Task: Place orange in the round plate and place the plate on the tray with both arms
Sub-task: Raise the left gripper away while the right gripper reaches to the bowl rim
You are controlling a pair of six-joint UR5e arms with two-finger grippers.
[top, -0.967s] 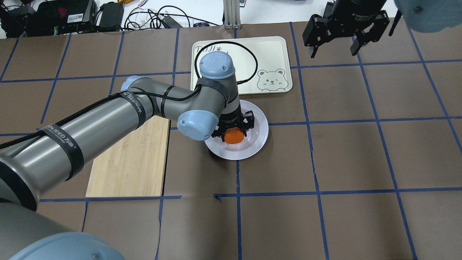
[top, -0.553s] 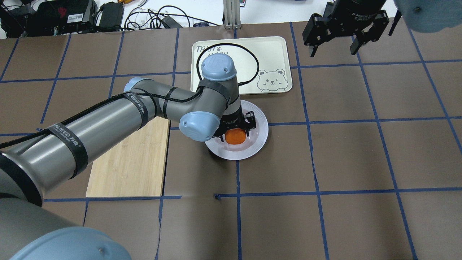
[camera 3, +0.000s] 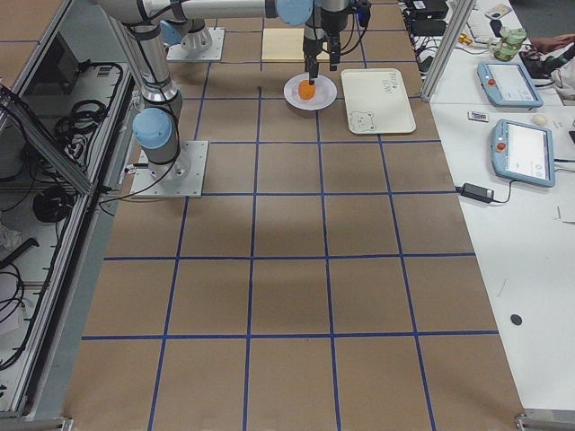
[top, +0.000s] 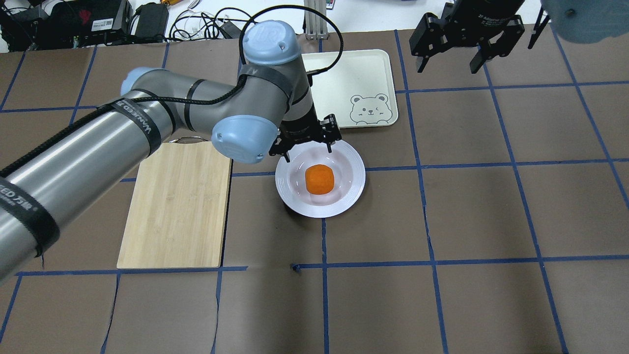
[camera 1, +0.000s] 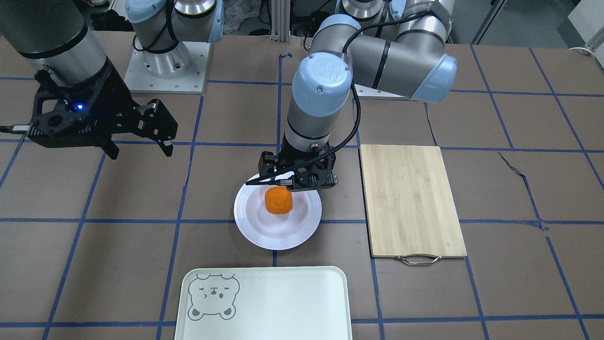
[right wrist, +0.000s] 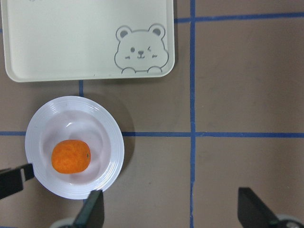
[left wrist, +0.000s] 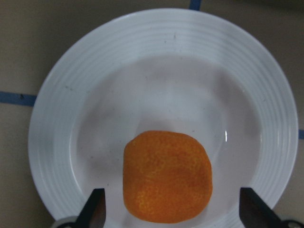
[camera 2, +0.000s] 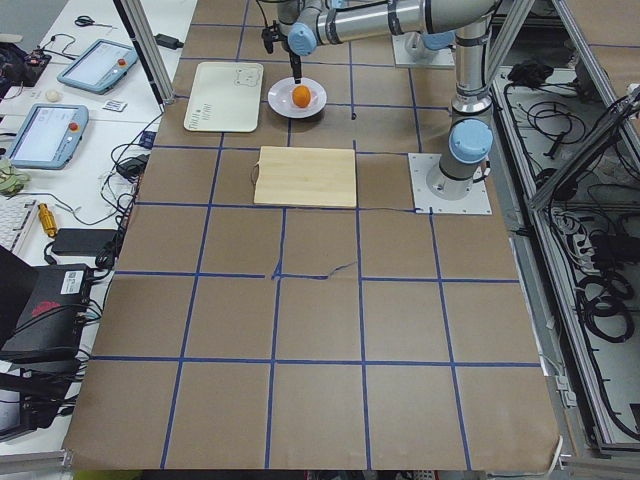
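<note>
1. At the left of the overhead view lay a flat, rectangular cutting board of pale, fine-grained wood. The left arm, silver-grey with light-blue caps, hid only the ends of its upper edge.
2. Just left of centre, the black, angular left gripper hung over the plate's upper rim, spread wide and holding nothing. In the left wrist view its dark fingers showed only as tips at the bottom edge. One stood on each side of the fruit, and neither touched it.
3. The orange, roundish with dimpled matte skin, sat in the sunken middle of the round plate, clear of the fingertips. The plate was glossy white with faint concentric ridges on its rim. It rested on the brown, paper-like surface, which was crossed by blue tape lines.
4. Just above the plate and apart from it lay the tray, smooth pale cream with rounded corners and a raised edge. A grey bear face marked its lower right corner, and the arm covered its left part.
5. At the upper right, well apart from the plate, the black right gripper hung with its fingers apart and empty. The frame's top edge cut off its body.
</note>
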